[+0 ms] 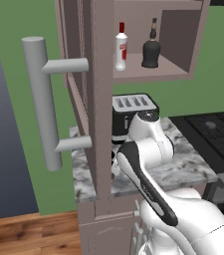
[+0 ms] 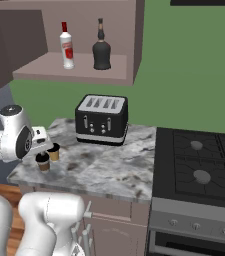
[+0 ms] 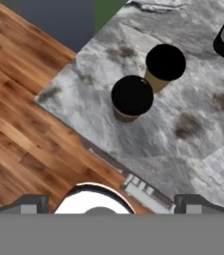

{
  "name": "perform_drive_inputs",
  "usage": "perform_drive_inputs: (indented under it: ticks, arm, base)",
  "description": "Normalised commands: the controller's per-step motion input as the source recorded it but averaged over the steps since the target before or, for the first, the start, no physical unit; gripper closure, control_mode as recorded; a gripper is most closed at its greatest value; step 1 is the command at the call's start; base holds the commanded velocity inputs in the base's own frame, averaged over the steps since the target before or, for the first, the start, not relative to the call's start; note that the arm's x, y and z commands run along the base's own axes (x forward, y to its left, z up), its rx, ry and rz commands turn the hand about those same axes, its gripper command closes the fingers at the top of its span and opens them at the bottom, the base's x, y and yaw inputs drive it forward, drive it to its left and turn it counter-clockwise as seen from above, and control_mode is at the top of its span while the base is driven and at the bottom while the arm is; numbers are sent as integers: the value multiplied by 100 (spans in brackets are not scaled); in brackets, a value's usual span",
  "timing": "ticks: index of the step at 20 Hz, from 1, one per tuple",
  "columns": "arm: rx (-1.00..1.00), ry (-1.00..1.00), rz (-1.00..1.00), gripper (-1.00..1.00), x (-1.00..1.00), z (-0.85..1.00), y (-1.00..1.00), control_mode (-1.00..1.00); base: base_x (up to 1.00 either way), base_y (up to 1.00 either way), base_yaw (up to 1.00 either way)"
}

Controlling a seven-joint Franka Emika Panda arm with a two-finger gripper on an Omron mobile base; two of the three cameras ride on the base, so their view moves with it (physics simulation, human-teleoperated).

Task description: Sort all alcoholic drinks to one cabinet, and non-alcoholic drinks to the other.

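Claw (image 3: 111, 201) open and empty above two black-topped cups (image 3: 132, 97) standing nearly touching near the marble counter (image 2: 114, 165) edge, bottles (image 2: 67, 46) shelved already in the cabinet (image 2: 74, 70); we fear descending fingers clip the neighbouring cup (image 3: 165, 63) and topple it.

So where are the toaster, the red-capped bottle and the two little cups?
toaster (image 2: 101, 120), right base view, front face.
red-capped bottle (image 2: 67, 50), right base view, label.
lighter cup (image 3: 166, 63), hand view, black top.
darker cup (image 3: 132, 95), hand view, black top.

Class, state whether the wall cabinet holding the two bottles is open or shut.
Open: the cabinet door stands swung outward, exposing both bottles on the shelf.
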Motion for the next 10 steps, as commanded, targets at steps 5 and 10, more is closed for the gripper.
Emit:
perform_drive_inputs:
  ticks: [5,10]
  arm:
    - [0,0,-4,-100,22,-20,8,-100]
    - [0,0,-3,-100,23,-21,11,-100]
  base:
    - [0,0,0]
    - [0,0,0]
